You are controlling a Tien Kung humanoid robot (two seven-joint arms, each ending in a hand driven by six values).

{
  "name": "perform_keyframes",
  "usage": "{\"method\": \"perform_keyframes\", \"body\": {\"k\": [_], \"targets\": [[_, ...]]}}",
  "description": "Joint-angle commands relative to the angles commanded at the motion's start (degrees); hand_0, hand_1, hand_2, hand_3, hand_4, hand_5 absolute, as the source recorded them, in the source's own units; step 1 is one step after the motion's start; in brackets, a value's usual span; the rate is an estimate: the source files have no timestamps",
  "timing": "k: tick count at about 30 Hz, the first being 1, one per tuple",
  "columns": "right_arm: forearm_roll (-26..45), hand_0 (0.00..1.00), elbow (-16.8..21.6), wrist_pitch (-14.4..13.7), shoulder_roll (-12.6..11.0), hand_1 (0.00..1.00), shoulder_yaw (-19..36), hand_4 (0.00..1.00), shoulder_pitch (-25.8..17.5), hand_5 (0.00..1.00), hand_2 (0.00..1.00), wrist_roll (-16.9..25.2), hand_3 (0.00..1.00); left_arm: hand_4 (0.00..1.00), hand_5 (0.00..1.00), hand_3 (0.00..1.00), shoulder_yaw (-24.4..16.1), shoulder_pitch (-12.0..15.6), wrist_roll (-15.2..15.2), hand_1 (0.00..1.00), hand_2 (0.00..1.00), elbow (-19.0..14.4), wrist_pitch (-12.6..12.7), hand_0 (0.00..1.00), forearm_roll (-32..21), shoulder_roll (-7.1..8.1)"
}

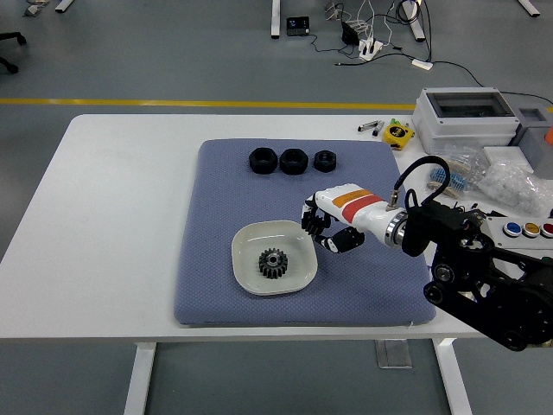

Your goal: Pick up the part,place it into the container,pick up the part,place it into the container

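Note:
A black gear (273,263) lies in the white dish (298,233) on the blue mat (216,216). Three black nut-like parts (263,160), (294,160), (324,160) sit in a row near the mat's far edge. My right hand (327,232), white with an orange stripe and black fingers, hovers just right of the dish's far right corner. Its fingers are closed around a black part. The left arm does not show.
At the right of the table stand a grey lidded box (467,117), a yellow tape measure (398,133), plastic bags (511,183) and coloured buttons (529,229). The table's left half is bare white.

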Motion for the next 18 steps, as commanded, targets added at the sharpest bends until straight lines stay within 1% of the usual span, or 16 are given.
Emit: {"method": "perform_keyframes", "body": {"k": [2, 4, 6, 7, 11, 18], "targets": [[-0.8, 0.408, 1.3, -0.5, 0.6, 0.409, -0.5, 0.626, 0.2, 0.002, 0.44, -0.1, 0.426, 0.617, 0.7, 0.565, 0.1, -0.1, -0.1, 0.619, 0.64, 0.0, 0.0, 0.71, -0.3, 0.06], [-1.3, 0.408, 1.5, -0.8, 1.2, 0.409, -1.2, 0.626, 0.6, 0.002, 0.44, -0.3, 0.426, 0.617, 0.7, 0.565, 0.0, -0.1, -0.1, 0.619, 0.64, 0.0, 0.0, 0.71, -0.3, 0.08], [-1.8, 0.408, 1.2, -1.0, 2.1, 0.409, -2.5, 0.626, 1.2, 0.002, 0.44, -0.9, 0.426, 0.617, 0.7, 0.565, 0.1, -0.2, -0.1, 0.619, 0.64, 0.0, 0.0, 0.71, -0.5, 0.1], [-2.2, 0.422, 0.7, -0.9, 2.8, 0.42, -3.4, 0.579, 1.7, 0.002, 0.453, -1.3, 0.446, 0.618, 0.7, 0.565, 0.1, -0.3, -0.1, 0.617, 0.64, 0.0, 0.0, 0.71, -0.6, 0.11], [-2.8, 0.422, -0.7, -0.7, 4.9, 0.42, -5.9, 0.579, 2.8, 0.002, 0.453, -2.3, 0.446, 0.618, 0.7, 0.565, 0.3, -0.4, -0.1, 0.617, 0.64, 0.0, -0.1, 0.71, -0.8, 0.15], [-3.1, 0.422, -1.6, -0.1, 7.4, 0.422, -8.6, 0.576, 4.4, 0.002, 0.455, -3.7, 0.447, 0.616, 0.698, 0.565, 0.2, -0.5, -0.1, 0.613, 0.64, 0.0, 0.0, 0.71, -0.8, 0.22]]}}
